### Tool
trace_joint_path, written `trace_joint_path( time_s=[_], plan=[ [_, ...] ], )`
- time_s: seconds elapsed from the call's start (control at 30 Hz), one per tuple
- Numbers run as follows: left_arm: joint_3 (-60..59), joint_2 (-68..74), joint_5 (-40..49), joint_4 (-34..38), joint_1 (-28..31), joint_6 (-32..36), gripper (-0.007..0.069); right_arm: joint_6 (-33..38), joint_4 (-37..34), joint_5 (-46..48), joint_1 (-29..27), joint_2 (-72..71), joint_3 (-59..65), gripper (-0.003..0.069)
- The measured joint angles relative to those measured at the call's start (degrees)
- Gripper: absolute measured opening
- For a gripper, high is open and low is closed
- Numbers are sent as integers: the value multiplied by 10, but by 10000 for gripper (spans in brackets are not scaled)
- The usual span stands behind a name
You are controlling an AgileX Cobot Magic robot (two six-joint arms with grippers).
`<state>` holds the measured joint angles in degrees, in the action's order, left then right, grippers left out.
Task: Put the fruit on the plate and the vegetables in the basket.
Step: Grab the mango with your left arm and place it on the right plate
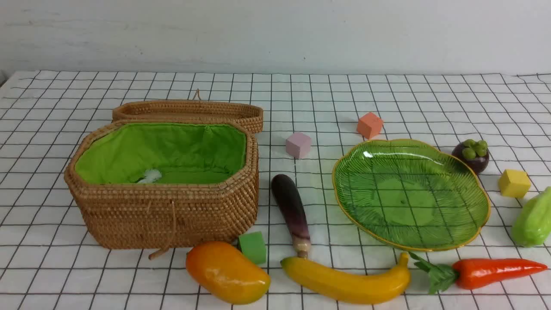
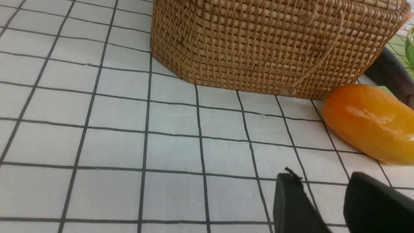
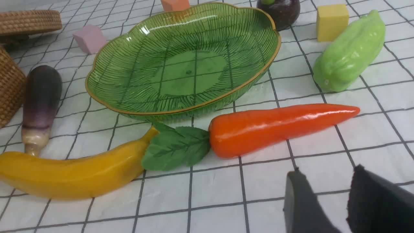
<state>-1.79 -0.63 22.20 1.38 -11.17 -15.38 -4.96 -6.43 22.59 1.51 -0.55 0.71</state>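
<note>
The open rattan basket (image 1: pixel 163 215) with green lining stands at the left, its lid (image 1: pixel 189 111) folded back. The green leaf plate (image 1: pixel 452 170) lies at the right, holding nothing. The mango (image 1: pixel 227 272), banana (image 1: pixel 346 283) and carrot (image 1: pixel 495 271) lie along the front. The eggplant (image 1: pixel 292 211) lies between basket and plate. The mangosteen (image 1: pixel 471 155) and gourd (image 1: pixel 533 219) are right of the plate. My left gripper (image 2: pixel 323 178) is open over bare cloth near the mango (image 2: pixel 368 123). My right gripper (image 3: pixel 326 174) is open near the carrot (image 3: pixel 278 126). Neither gripper shows in the front view.
Small foam cubes lie about: pink (image 1: pixel 298 144), orange (image 1: pixel 369 125), yellow (image 1: pixel 514 183) and green (image 1: pixel 253 247) beside the basket. A white checked cloth (image 1: pixel 51 267) covers the table, and a grey wall stands behind.
</note>
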Motion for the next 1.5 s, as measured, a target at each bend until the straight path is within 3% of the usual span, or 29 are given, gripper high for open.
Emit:
trace_joint_path(
  time_s=[0.7,0.83,1.07,1.27,1.37,1.47,1.5],
  plan=[
    [0,0,-1,-1,0,0,239,0,0,0,0,0,0,243],
    [0,0,-33,2,0,-4,239,0,0,0,0,0,0,243],
    [0,0,-202,196,0,-117,239,0,0,0,0,0,0,243],
    [0,0,-296,284,0,-130,237,0,0,0,0,0,0,243],
    [8,0,-278,292,0,-132,201,0,0,0,0,0,0,243],
    [77,20,-188,285,0,-128,43,0,0,0,0,0,0,243],
    [82,27,-184,282,0,-126,34,0,0,0,0,0,0,243]
  ],
)
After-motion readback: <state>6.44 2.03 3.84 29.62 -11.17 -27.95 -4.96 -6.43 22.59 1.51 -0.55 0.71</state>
